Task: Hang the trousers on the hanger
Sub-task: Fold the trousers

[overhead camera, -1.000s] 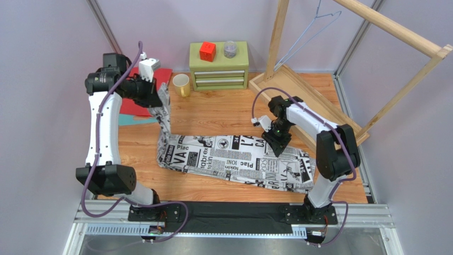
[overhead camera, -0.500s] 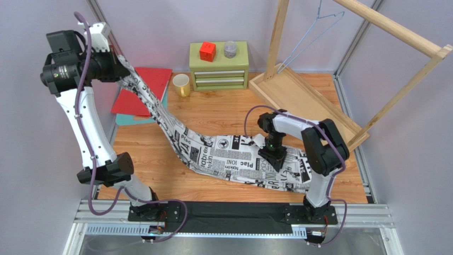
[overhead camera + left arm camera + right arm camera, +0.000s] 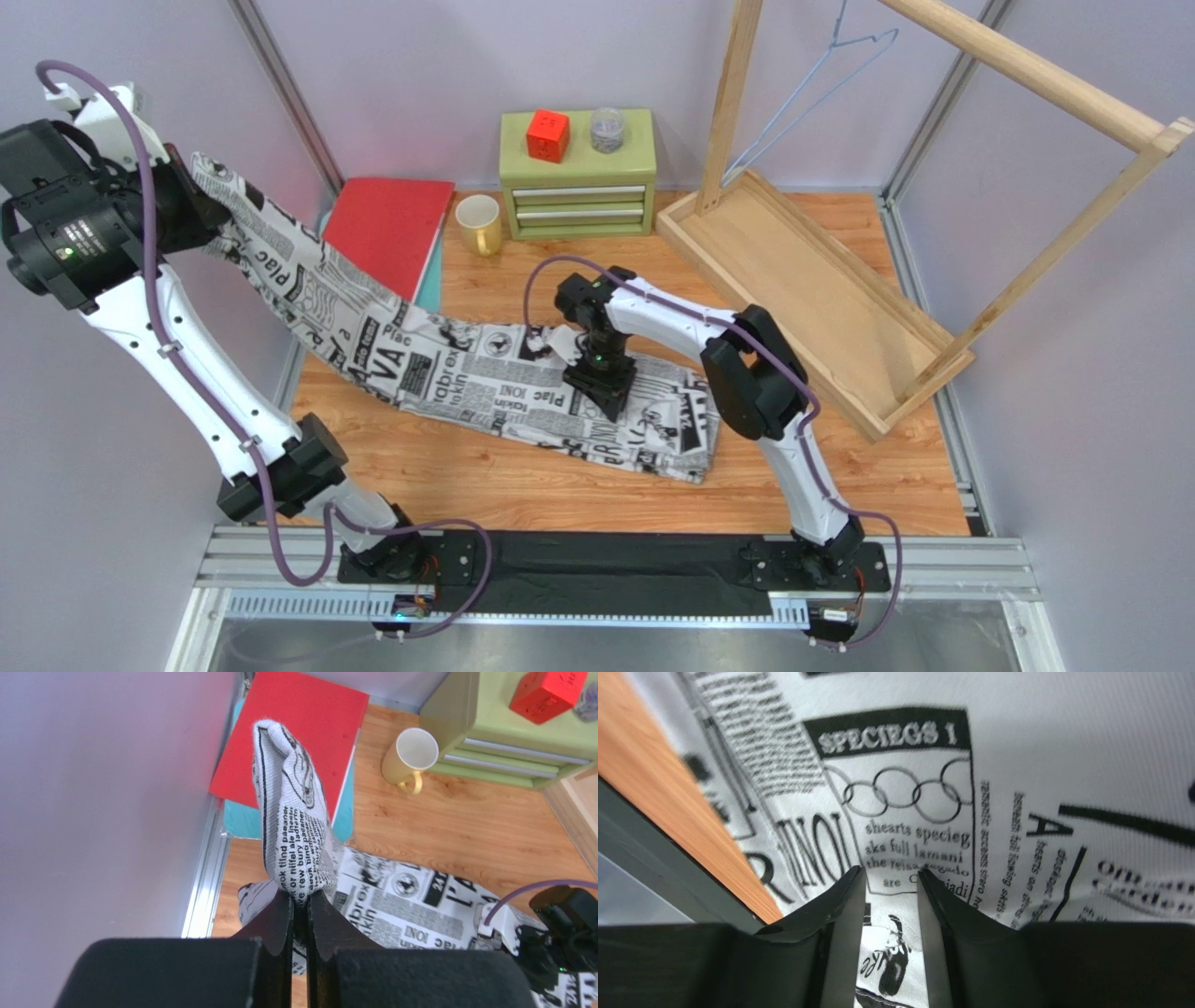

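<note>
Trousers (image 3: 463, 371) form a soft, creased, newsprint-patterned cloth band.

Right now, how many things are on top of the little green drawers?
2 on the green drawer chest: a red cube left, a small clear jar right. None looks hidden.

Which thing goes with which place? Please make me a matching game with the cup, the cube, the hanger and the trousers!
Things:
1. yellow cup
2. red cube
3. hanger
4. trousers

Places:
A. up high by the wooden rack
B. on top of the green drawers
C. one end pinched in the left gripper
D. on the table, next to the red board

Right pairs: 1-D, 2-B, 3-A, 4-C
</note>
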